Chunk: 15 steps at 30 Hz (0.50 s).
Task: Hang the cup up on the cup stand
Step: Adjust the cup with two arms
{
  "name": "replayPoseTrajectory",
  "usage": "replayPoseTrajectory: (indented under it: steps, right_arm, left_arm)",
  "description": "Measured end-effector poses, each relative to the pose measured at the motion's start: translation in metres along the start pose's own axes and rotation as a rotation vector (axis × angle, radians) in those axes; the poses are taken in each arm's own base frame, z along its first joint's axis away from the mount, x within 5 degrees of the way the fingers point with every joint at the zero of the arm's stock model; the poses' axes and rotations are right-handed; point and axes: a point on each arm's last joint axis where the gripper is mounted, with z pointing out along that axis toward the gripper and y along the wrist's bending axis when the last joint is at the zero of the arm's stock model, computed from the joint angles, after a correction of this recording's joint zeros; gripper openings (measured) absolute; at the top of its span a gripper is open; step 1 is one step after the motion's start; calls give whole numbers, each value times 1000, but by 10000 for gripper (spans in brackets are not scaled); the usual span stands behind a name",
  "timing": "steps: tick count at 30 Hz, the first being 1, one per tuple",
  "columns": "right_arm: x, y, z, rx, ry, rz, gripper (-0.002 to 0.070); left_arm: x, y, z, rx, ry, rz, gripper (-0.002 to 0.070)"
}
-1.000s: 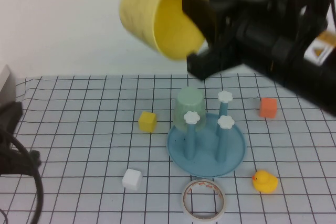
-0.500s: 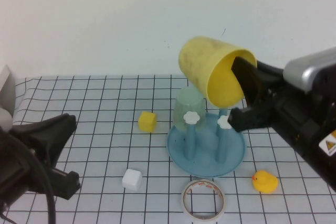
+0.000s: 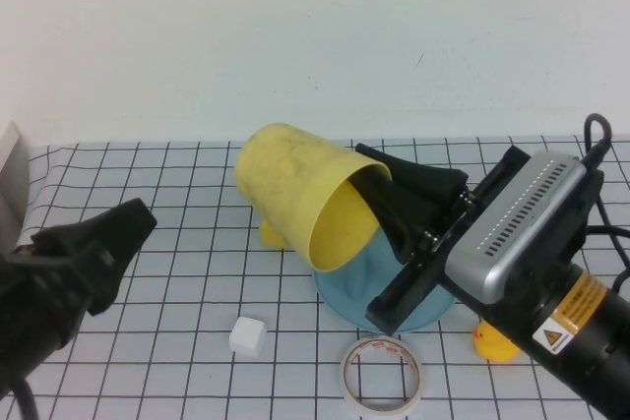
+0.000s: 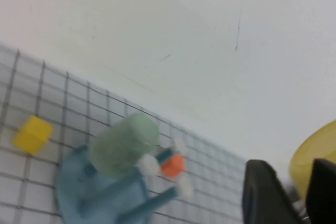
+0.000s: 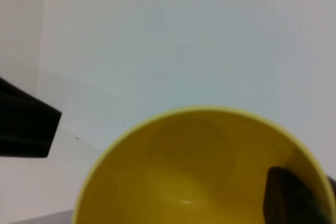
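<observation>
Yellow and scuffed, the cup [image 3: 300, 194] lies tilted on its side in the air, mouth toward four o'clock, above the cup stand [image 3: 340, 292]. The right pincer [image 3: 399, 206] is clamped on its rim, one finger inside. Most of the stand is hidden. The left pincer [image 3: 103, 243], at eight o'clock, is blurred; its opening cannot be told. White gridded table [image 3: 177, 292], pale wall [image 3: 315, 36].

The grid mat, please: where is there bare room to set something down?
Free: mat at the far left, and between white cube and tape roll. Crowded: cup stand, under the yellow cup held by the right tool; left tool hovers near-left.
</observation>
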Motion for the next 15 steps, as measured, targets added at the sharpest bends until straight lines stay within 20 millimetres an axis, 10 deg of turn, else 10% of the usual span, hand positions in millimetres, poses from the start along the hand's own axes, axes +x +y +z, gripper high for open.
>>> replayPoseTrajectory:
  steps: [7,15]
  right_arm:
    - [5,1,2,-1,-9,11,20]
    - [4,3,2,-18,-20,0,20]
  left_arm:
    - [0,0,0,-1,0,-326,402]
    - [-1,0,0,8,-9,-441,440]
